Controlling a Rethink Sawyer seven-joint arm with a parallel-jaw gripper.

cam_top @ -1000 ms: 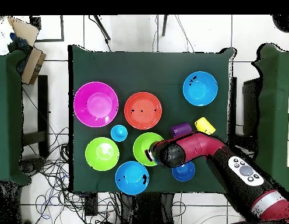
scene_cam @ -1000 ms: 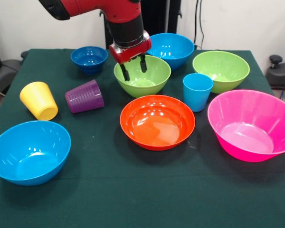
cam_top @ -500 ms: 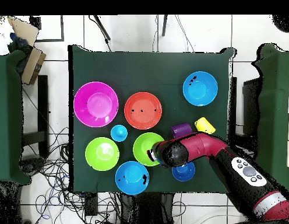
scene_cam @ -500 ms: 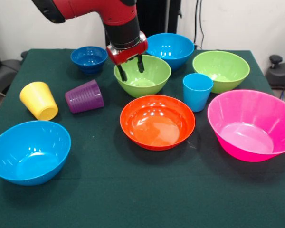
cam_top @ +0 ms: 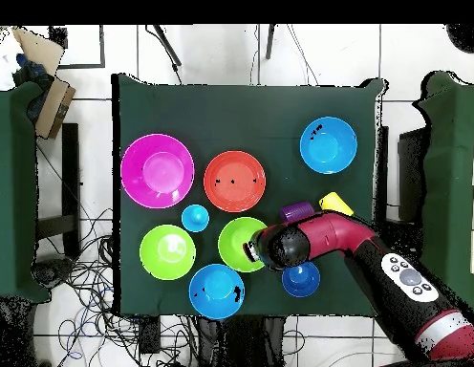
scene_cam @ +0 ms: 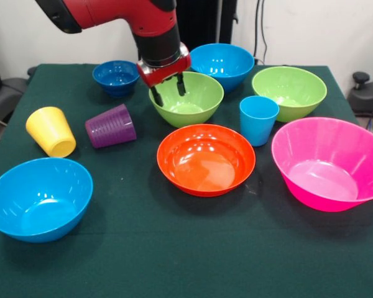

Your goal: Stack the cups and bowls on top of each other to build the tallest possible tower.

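End effector: we see the end effector (scene_cam: 166,92) with fingers apart and holding nothing, above the left rim of the middle lime green bowl (scene_cam: 193,102).
Bowls: we count seven, all separate on the green worktop (scene_cam: 174,248), none stacked; the orange bowl (scene_cam: 206,159) sits at centre and the pink bowl (scene_cam: 329,162) at right.
Cups: we see the yellow cup (scene_cam: 50,131) and purple cup (scene_cam: 110,126) on their sides, and the light blue cup (scene_cam: 258,120) upright.

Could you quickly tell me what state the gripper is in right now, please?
Gripper: jaws open, holding nothing, poised over the rim of the nearer lime green bowl.
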